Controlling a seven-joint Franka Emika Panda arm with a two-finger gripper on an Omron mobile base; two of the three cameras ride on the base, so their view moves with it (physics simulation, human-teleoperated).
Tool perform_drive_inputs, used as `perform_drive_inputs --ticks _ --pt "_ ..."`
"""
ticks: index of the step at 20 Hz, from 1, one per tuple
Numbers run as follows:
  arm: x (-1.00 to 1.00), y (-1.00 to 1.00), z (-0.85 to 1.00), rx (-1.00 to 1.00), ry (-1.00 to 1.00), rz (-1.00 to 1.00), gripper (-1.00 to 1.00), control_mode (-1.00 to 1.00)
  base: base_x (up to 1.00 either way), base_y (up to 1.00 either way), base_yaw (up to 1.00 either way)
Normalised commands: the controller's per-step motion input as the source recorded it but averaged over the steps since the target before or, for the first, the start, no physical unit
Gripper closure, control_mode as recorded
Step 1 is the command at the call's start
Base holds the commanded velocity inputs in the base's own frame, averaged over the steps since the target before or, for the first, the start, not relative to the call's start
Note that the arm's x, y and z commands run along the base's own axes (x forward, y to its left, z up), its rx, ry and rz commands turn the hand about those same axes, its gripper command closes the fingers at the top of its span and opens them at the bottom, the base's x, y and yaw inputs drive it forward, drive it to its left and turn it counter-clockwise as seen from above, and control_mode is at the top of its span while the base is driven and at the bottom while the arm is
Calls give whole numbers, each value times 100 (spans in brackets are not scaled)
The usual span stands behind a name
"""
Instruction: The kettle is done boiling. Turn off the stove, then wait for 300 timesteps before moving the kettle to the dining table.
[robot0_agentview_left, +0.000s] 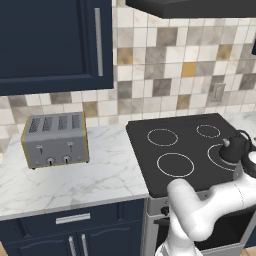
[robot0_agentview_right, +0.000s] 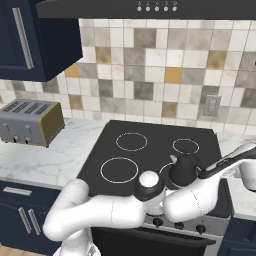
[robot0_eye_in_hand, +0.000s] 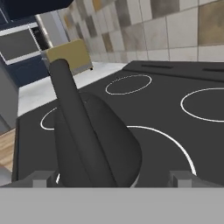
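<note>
Sitting kettle (robot0_agentview_right: 184, 169) on stove (robot0_agentview_right: 150, 150), jaws straddling it

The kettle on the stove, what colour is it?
Dark grey, nearly black. The kettle shows best in the right base view.

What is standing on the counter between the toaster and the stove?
Nothing: in the left base view, the marble counter between the toaster and the stove is bare. The right base view agrees.
</note>
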Motion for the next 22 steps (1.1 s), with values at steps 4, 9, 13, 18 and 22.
perform_drive_inputs --ticks 4,9,13,18,22 --pt "-2 0 0 0 -1 0 -100 -100 0 0 0" --pt "0 8 0 0 0 2 -100 -100 0 0 0" --pt "0 8 0 0 0 2 -100 -100 0 0 0" --pt "0 7 0 0 0 2 -100 -100 0 0 0" --pt "0 9 0 0 0 2 -100 -100 0 0 0"
